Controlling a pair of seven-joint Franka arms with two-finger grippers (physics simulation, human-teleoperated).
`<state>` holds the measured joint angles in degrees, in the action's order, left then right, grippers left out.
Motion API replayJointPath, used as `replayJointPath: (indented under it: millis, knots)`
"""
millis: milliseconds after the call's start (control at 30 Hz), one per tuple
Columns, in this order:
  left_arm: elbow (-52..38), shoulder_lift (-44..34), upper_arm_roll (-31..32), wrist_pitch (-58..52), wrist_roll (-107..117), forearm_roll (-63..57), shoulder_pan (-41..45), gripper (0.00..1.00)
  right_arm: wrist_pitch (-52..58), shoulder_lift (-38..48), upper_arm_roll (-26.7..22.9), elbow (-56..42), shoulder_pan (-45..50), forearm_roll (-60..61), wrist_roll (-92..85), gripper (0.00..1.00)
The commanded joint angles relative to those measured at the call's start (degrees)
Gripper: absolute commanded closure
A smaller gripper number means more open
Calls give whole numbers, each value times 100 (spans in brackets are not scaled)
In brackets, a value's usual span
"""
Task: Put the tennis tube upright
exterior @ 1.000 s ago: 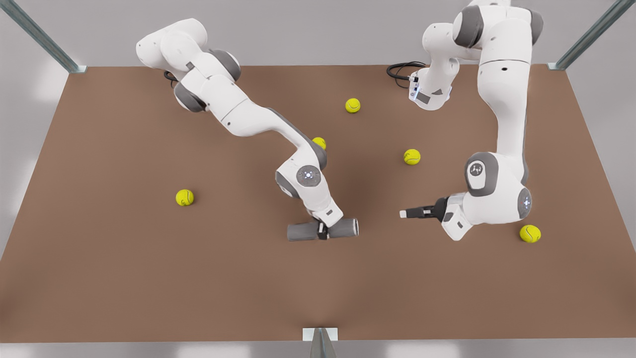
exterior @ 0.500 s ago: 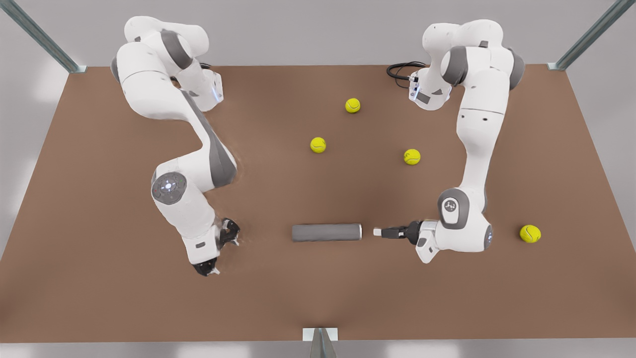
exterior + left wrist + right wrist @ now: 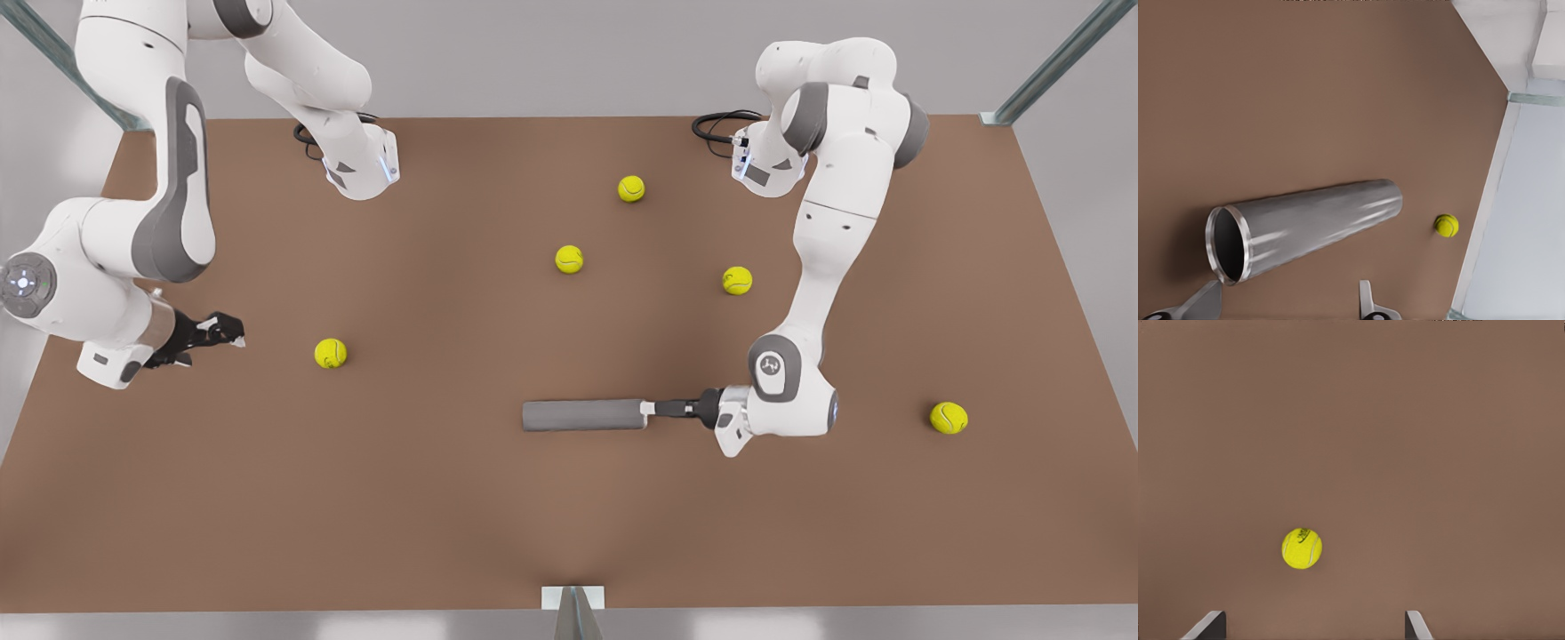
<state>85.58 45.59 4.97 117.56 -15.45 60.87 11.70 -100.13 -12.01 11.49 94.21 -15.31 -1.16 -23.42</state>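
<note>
Pale grey fingers (image 3: 1205, 300) of the left gripper (image 3: 1285, 301) stand wide apart and hold nothing. They sit just at the open, silver-rimmed end of the tennis tube (image 3: 582, 415). In the front view this gripper comes from the front view's right and reaches the tube's end; I cannot tell if it already touches the rim.

The tube lies flat on its side on the brown tabletop (image 3: 444, 498), near the middle and a little toward the camera, so it is not yet upright.

The right gripper (image 3: 227, 331) hangs low at the front view's left, well apart from the tube. Its fingers are also spread wide and empty, and a tennis ball (image 3: 1301, 548) lies on the tabletop ahead of them. This arm seems to wait.

The tube looks stiff, hollow and probably light, with a smooth wall, so I judge it can roll or slip easily. A hold on the thin rim, one finger inside and one outside, may let the arm tip it up. A hold across the body near one end looks safer against sliding.

No label or brand shows on the tube. The ball carries a small dark mark, too small to read. Four other balls lie scattered on the tabletop.
</note>
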Motion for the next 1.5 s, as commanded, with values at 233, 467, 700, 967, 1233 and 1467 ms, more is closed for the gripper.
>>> replayJointPath:
  millis: [233,467,700,967,1233,1467]
  knots:
    - [38,232,83,531,-1698,479,17,0,-306,58,3,27,11,81,2254,0]
    - [55,425,91,619,-2059,874,17,0,-174,58,38,-43,28,63,2720,0]
    - [55,478,170,628,-2094,1270,122,0,-191,32,38,-52,28,90,2711,0]
    - [56,592,170,610,-2199,1894,289,0,-235,5,38,-61,-7,99,2702,0]
    - [55,416,179,206,-1980,2342,193,0,-262,-21,38,-122,28,116,2694,0]
    - [55,363,170,250,-1857,2342,193,67,-262,-65,38,-193,28,125,2667,0]
